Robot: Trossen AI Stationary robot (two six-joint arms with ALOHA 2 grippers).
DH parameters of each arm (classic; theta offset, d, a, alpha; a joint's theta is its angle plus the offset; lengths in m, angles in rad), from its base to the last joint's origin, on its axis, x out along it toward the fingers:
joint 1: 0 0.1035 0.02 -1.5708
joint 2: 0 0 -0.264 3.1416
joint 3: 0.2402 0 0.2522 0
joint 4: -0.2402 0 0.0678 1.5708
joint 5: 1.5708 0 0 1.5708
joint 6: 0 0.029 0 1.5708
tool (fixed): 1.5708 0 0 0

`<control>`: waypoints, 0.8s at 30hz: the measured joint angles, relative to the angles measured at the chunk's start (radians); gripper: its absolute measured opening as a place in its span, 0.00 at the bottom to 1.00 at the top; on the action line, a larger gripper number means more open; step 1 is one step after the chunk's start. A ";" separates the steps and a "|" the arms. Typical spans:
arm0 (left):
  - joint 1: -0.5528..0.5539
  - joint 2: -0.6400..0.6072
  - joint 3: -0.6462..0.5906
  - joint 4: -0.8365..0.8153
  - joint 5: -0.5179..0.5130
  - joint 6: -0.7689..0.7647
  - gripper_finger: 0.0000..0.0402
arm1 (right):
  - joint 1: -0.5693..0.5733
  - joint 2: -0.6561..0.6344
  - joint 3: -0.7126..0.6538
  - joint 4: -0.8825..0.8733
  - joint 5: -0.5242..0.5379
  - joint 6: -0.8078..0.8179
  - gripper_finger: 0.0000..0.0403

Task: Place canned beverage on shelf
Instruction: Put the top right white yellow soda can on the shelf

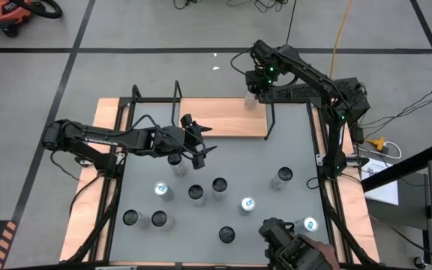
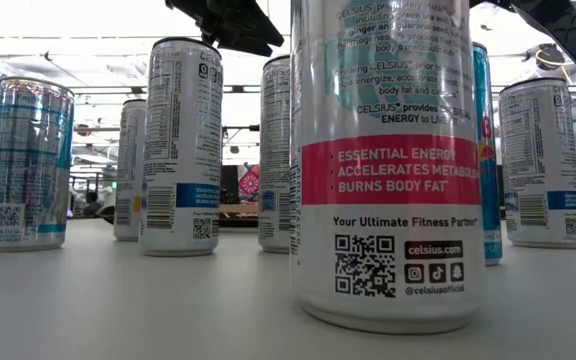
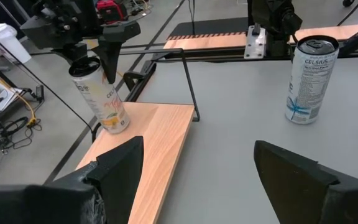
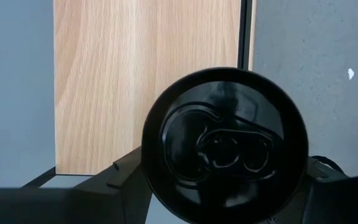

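While the nearest can in the low view reads "CELSIUS", "ESSENTIAL ENERGY" and "celsius.com", the canned beverage, white with orange print, stands tilted on the shelf near its end rod, the right end effector around its top. Left end effector hangs open, empty, beside the shelf.

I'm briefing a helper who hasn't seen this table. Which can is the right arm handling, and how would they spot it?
Find the light-wood shelf along the table's far edge. At its right end a white can with orange print stands tilted on the board, under the right gripper. Every other can stands on the grey tabletop.
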 joint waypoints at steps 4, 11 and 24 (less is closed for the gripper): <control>0.000 0.000 0.000 0.000 0.000 0.000 0.74 | 0.000 0.000 0.000 -0.001 0.001 0.001 0.57; 0.000 0.000 0.000 0.000 0.005 0.000 0.74 | 0.000 0.000 -0.001 0.000 0.002 0.023 0.57; 0.000 0.000 0.000 0.002 0.025 0.000 0.74 | 0.002 -0.016 -0.001 0.010 0.002 0.060 0.57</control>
